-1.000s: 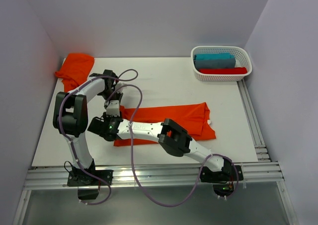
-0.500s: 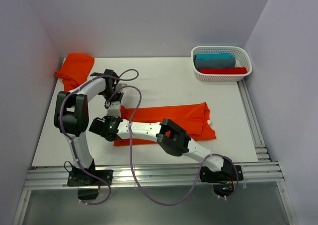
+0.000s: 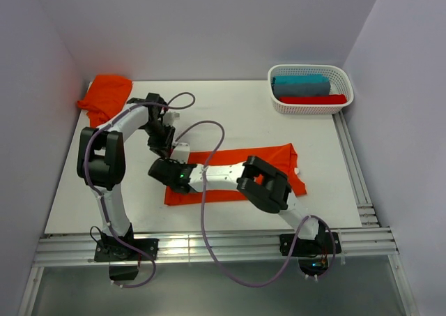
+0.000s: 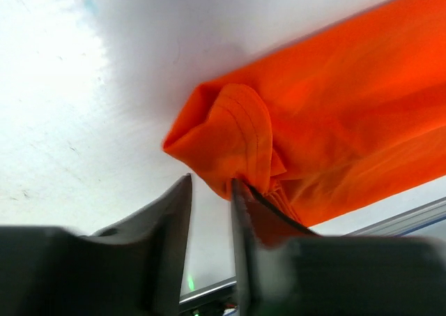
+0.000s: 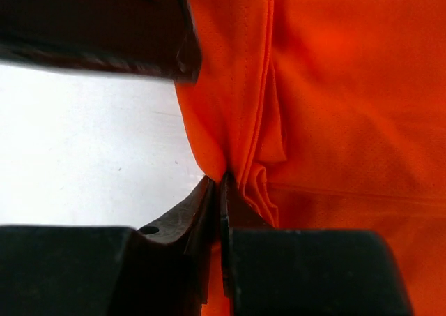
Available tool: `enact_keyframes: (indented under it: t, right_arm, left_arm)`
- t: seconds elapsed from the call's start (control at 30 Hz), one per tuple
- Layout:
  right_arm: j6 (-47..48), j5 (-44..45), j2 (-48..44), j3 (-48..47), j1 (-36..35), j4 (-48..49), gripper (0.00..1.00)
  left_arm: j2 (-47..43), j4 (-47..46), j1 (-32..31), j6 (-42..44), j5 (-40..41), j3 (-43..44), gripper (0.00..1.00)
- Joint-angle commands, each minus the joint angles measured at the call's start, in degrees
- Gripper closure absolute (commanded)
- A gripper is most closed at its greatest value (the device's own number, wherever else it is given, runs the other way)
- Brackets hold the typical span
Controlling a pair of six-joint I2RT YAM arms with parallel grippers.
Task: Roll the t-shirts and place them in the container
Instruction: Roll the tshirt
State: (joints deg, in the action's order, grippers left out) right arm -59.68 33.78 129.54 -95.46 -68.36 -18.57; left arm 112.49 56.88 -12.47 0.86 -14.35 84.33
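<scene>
One orange t-shirt (image 3: 237, 155) lies folded into a long strip across the middle of the table. Both grippers are at its left end. My right gripper (image 3: 173, 168) is shut on a lifted fold of this end, and the fabric is pinched between its tips (image 5: 221, 180). My left gripper (image 3: 173, 148) is just behind it. Its jaws stand a narrow gap apart (image 4: 211, 180), with white table showing between them. The curled shirt end (image 4: 230, 134) touches the tip of its right finger and passes behind it. A second orange t-shirt (image 3: 106, 94) lies bunched at the back left corner.
A white basket (image 3: 279, 72) at the back right holds a teal cloth (image 3: 301, 84) and a red cloth (image 3: 313, 99). Walls close the left, back and right. A metal rail (image 3: 209, 246) runs along the near edge. Purple cables (image 3: 202, 211) loop over the arms.
Both grippers are still at the shirt's left end. The right arm's elbow swung right, and the shirt's left end shifted right and curled up.
</scene>
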Motion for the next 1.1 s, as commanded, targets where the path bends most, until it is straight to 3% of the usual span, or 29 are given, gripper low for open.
enact_keyframes:
  t: [0.0,0.1,0.2,0.33,0.7,1.07]
  right_arm:
    - [-4.55,-9.67,-6.39,9.39,2.17,13.09,0.9]
    - [-7.37,-14.51,-9.38,17.57,3.75,25.55,0.91]
    - [-10.44,-18.99,-11.14,23.73,4.98,32.26,0.91]
    - [-15.89,-23.66,-11.59,31.1,6.57,45.68,0.92]
    - [-27.24,-28.5,-8.6,43.33,8.68,71.19,0.92]
    - [-32.08,-29.47,-5.79,45.89,9.38,80.43,0.92]
  left_arm:
    - [-0.69,0.07,-0.27,0.89,-3.13,4.43,0.63]
    - [-1.57,1.03,-0.19,1.86,-4.98,6.53,0.49]
    - [-2.97,2.17,0.16,2.91,-7.26,7.94,0.44]
    - [-5.6,2.71,1.92,5.02,-11.57,5.68,0.45]
    - [-7.46,-0.98,7.55,11.79,-19.75,-6.63,0.49]
    - [-1.57,-8.97,7.46,9.33,-22.12,-12.88,0.5]
